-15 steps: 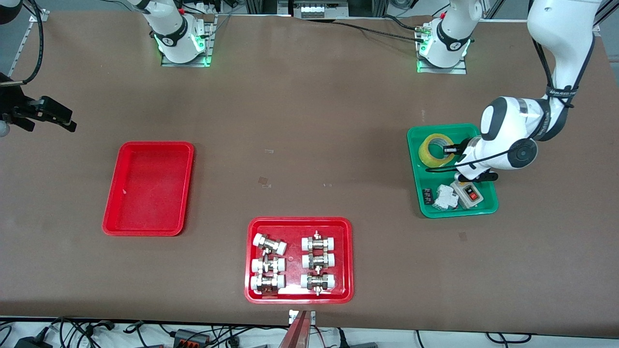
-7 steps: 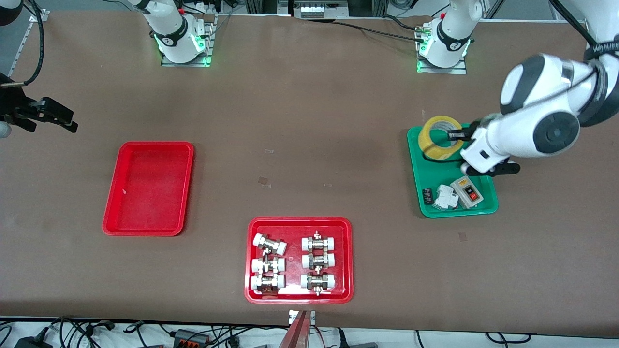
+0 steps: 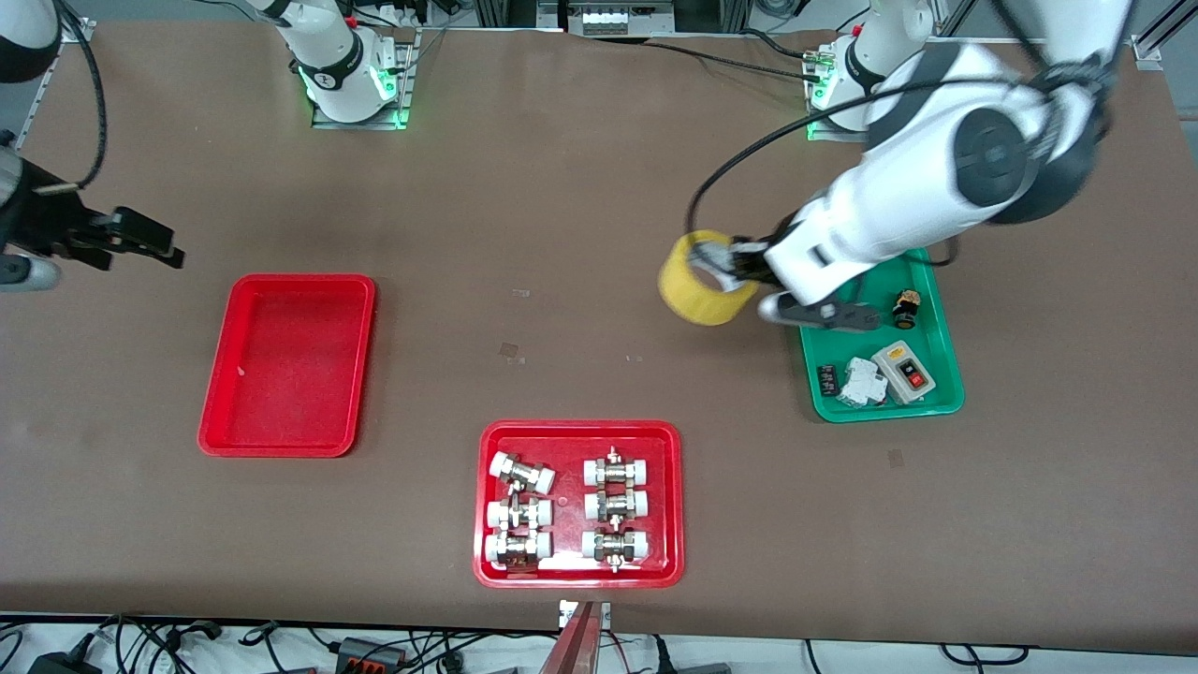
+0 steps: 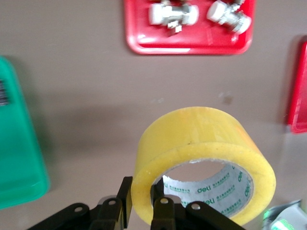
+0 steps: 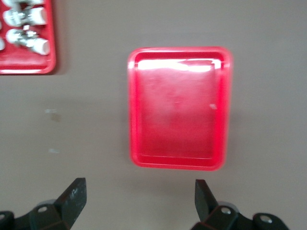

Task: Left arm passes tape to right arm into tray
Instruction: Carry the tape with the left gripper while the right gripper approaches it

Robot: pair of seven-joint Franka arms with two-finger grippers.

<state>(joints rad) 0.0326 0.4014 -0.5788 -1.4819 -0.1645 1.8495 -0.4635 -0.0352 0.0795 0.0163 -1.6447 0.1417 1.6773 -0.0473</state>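
The yellow tape (image 3: 697, 279) is held in the air over bare table, between the green tray and the table's middle. My left gripper (image 3: 739, 267) is shut on the roll's wall. In the left wrist view one finger (image 4: 125, 201) is outside the tape (image 4: 201, 139) and the other is inside the pale core. The plain red tray (image 3: 288, 365) lies empty toward the right arm's end of the table. My right gripper (image 3: 150, 241) is open and empty over bare table beside that tray. In the right wrist view the tray (image 5: 178, 108) lies ahead of the open gripper (image 5: 139, 191).
A green tray (image 3: 945, 398) under the left arm holds a switch box (image 3: 904, 367) and small parts. A red tray (image 3: 578, 429) with white-capped metal fittings lies near the front edge of the table. It also shows in the left wrist view (image 4: 189, 45).
My left gripper has lifted the tape out of the green tray and carried it toward the table's middle. My right gripper has shifted slightly toward the middle.
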